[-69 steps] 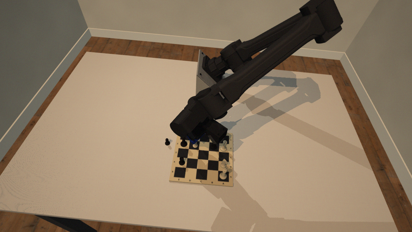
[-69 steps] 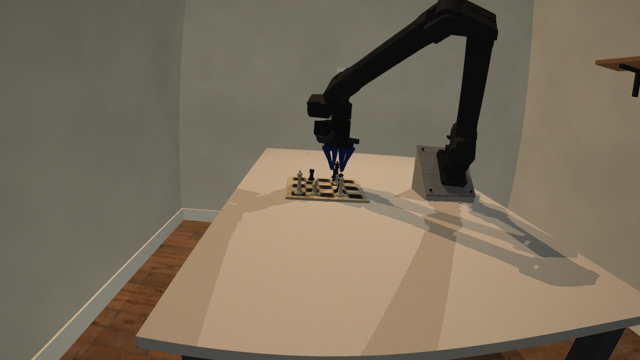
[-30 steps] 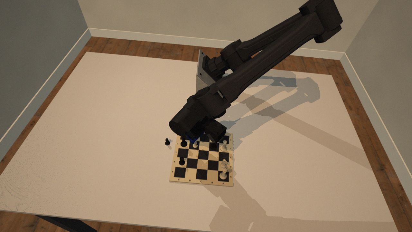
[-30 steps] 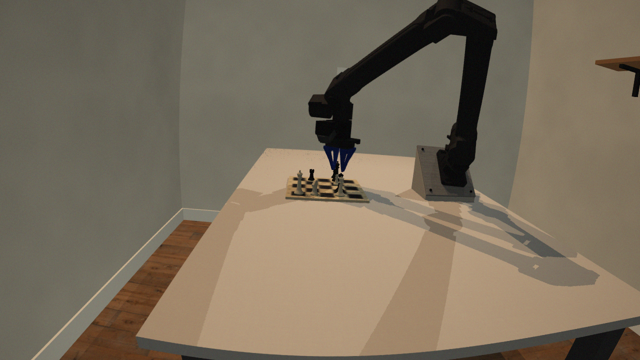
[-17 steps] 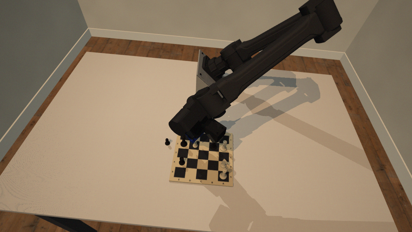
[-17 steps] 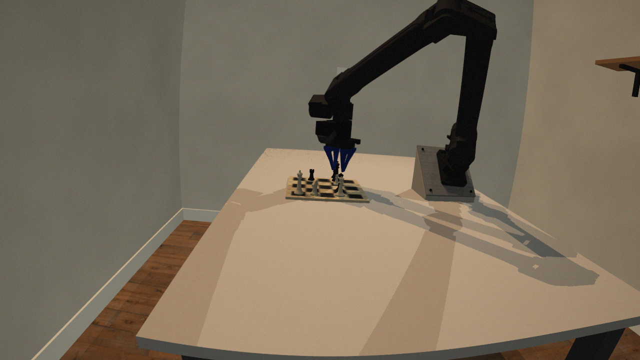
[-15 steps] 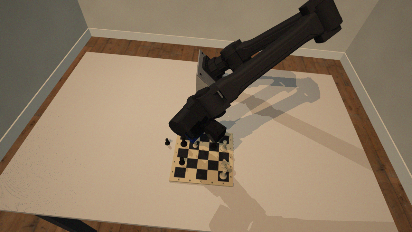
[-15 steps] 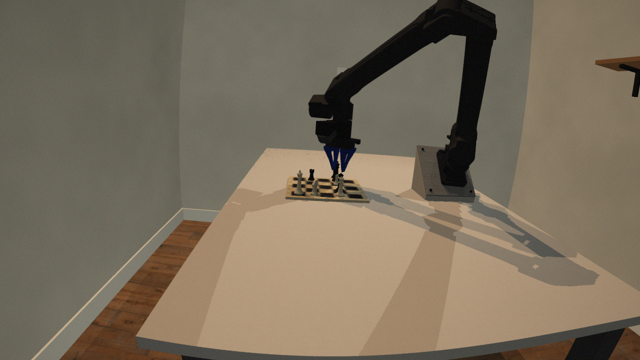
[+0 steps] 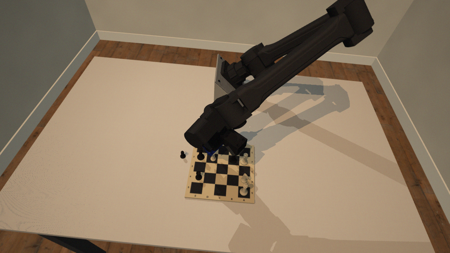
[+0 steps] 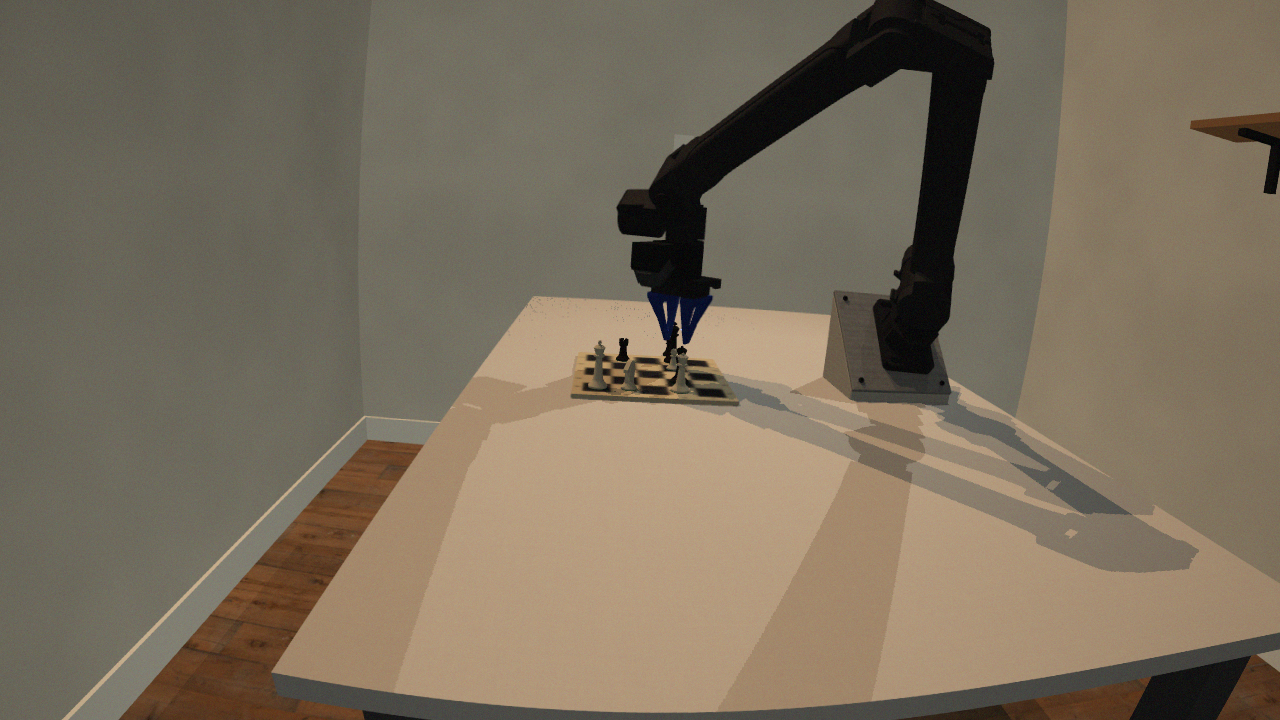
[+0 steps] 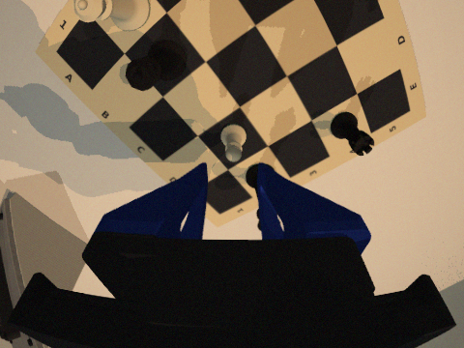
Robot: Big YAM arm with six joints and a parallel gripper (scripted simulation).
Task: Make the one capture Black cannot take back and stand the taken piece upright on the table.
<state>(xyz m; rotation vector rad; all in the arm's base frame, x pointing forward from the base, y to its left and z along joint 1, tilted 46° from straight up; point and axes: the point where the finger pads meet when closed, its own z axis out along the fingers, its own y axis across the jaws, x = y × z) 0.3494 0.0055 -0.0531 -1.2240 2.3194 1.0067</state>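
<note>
The small chessboard [image 9: 221, 174] lies on the table. My gripper [image 11: 232, 171] hovers low over its D1/E1 corner, part open with nothing between the blue fingers; it also shows in the exterior view [image 10: 678, 333]. A white pawn [image 11: 234, 141] stands on D2, just ahead of the fingertips. A black piece [image 11: 255, 176] on E2 shows its head beside the right fingertip. A black pawn [image 9: 182, 154] stands upright on the table just left of the board. A black rook [image 9: 198, 175] stands on E4.
A black piece [image 9: 232, 159] stands on B2 and a white piece [image 9: 244, 159] on A2. Two more white pieces [image 9: 244, 185] stand on A4 and A5. The arm's grey base [image 10: 881, 358] is at the table's back, behind the board.
</note>
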